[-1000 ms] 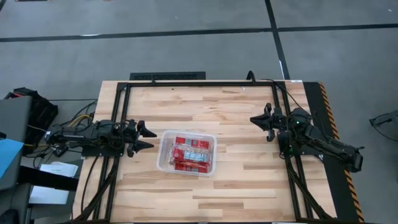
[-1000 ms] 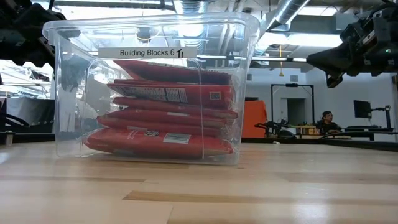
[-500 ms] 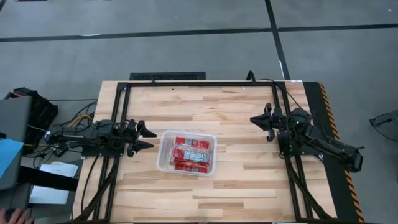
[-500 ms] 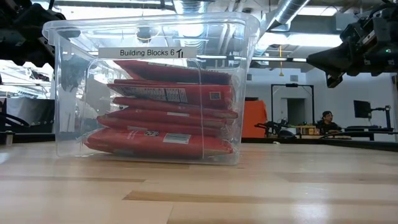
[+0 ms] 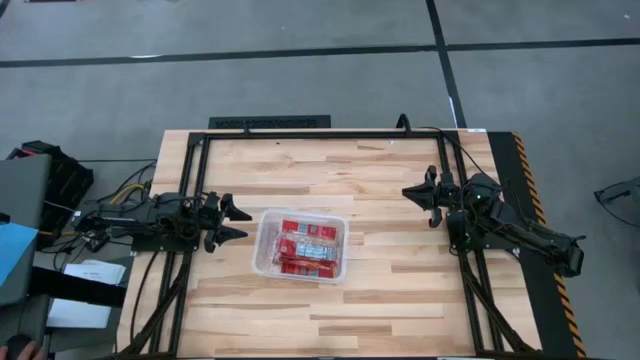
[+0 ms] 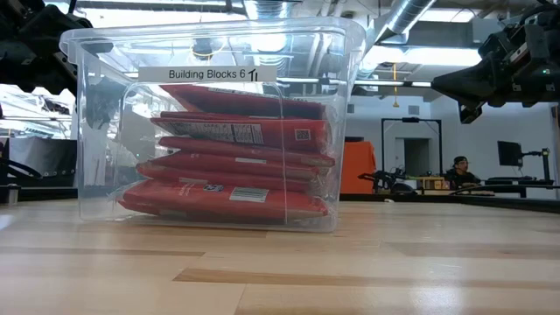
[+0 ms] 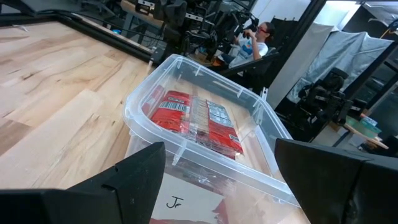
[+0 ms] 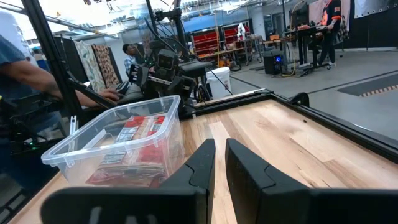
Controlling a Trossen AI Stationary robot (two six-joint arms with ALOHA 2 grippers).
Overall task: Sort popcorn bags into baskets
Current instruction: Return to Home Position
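Note:
The clear plastic tub point(image 5: 262, 222) stands on the wooden table, somewhat left of its middle. Several red popcorn packets point(image 5: 308, 247) lie stacked inside it, one on another point(image 6: 236, 166). My left gripper point(image 5: 244, 222) hovers just left of the tub and points at it, open, with the tub's near wall point(image 7: 186, 155) showing between its fingers. My right gripper point(image 5: 407, 192) waits well to the right of the tub and above the table point(image 6: 437, 85). Its fingers point(image 8: 220, 144) are together, and the tub point(image 8: 112, 121) is off to their left.
A black metal frame point(image 5: 300, 133) runs along the table's far, left and right sides. Bare wood lies between the tub and the right arm point(image 5: 390, 250). People sit or stand beyond the table point(image 8: 18, 56) point(image 7: 261, 31). A label reading "Building Blocks 6" point(image 6: 210, 74) is on the tub.

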